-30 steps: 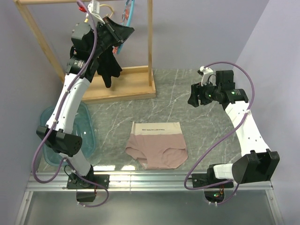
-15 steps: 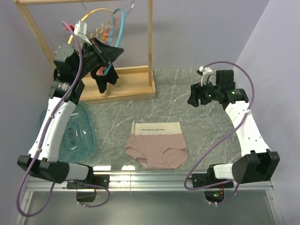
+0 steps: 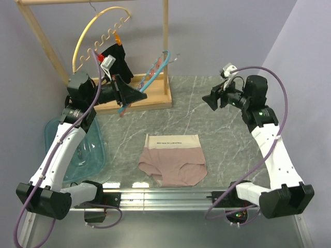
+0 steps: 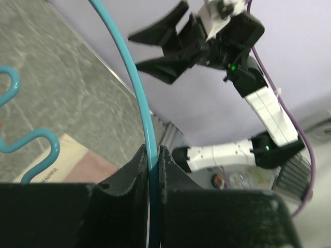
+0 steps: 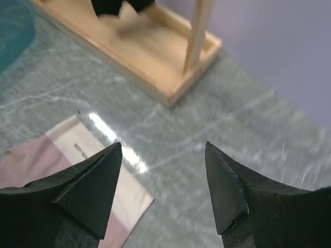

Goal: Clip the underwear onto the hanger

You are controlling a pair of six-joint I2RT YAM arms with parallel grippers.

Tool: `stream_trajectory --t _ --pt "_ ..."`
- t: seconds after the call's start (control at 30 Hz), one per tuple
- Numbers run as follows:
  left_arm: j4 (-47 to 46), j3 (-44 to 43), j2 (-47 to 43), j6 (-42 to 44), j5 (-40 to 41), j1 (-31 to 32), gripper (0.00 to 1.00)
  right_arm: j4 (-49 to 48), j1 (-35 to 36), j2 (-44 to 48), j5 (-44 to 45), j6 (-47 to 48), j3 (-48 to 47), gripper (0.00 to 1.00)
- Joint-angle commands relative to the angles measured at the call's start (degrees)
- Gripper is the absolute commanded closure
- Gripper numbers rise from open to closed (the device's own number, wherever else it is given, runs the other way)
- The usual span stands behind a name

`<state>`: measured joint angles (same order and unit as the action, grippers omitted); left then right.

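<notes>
Underwear (image 3: 173, 166), dusty pink briefs with a wide cream waistband, lies flat on the grey marbled worktop (image 3: 220, 142) between the two arms, its line of dark print too small to read. The left fingers (image 4: 135, 166) are clamped on the thin light-blue hanger (image 4: 147, 129), held in the air near the wooden rack (image 3: 166, 46); the right fingers (image 5: 95, 181) stand apart, empty.
</notes>
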<state>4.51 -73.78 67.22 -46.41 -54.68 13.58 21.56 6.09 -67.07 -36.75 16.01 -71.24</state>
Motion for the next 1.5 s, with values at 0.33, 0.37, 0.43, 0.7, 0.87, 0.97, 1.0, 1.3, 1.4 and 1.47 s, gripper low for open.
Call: stream_trajectory --t 0.33,0.37,0.43,0.7,0.87,0.97,1.0,1.3,1.4,1.47 --pt "-8.0 0.0 -0.2 0.2 -21.2 6.8 1.00 -33.5 12.8 11.1 1.4 19.4 18.3 0.28" --pt "-8.2 0.1 -0.1 -0.2 -21.8 7.0 1.00 -36.5 13.3 11.6 2.6 20.2 19.6 0.27" --pt "-7.3 0.2 0.4 -0.4 -22.3 7.1 1.00 -39.3 14.9 12.2 4.8 21.7 20.7 0.29" --pt "-11.4 2.6 0.6 -4.7 -22.5 7.1 1.00 -40.6 15.2 21.3 3.4 30.3 28.5 0.33" --pt "-13.0 2.7 1.9 -6.4 -22.8 7.1 1.00 -36.1 14.9 29.0 0.1 35.0 32.8 0.34" --pt "-14.7 3.4 2.6 -8.1 -23.5 7.1 1.00 -38.7 15.3 28.8 3.0 34.6 33.2 0.34" --pt "-15.8 3.7 2.7 -9.3 -23.5 7.1 1.00 -39.3 15.2 28.1 3.9 34.4 32.8 0.34" --pt "-15.0 4.3 3.6 -9.1 -25.0 7.9 1.00 -44.6 15.5 19.7 5.5 34.8 29.3 0.34" --pt "-13.4 4.3 3.7 -7.7 -25.7 8.3 1.00 -45.9 15.6 17.2 5.8 35.3 28.8 0.42" --pt "-8.8 3.4 4.1 -3.8 -26.0 8.7 1.00 -46.5 15.7 16.4 6.1 35.3 27.9 0.48"
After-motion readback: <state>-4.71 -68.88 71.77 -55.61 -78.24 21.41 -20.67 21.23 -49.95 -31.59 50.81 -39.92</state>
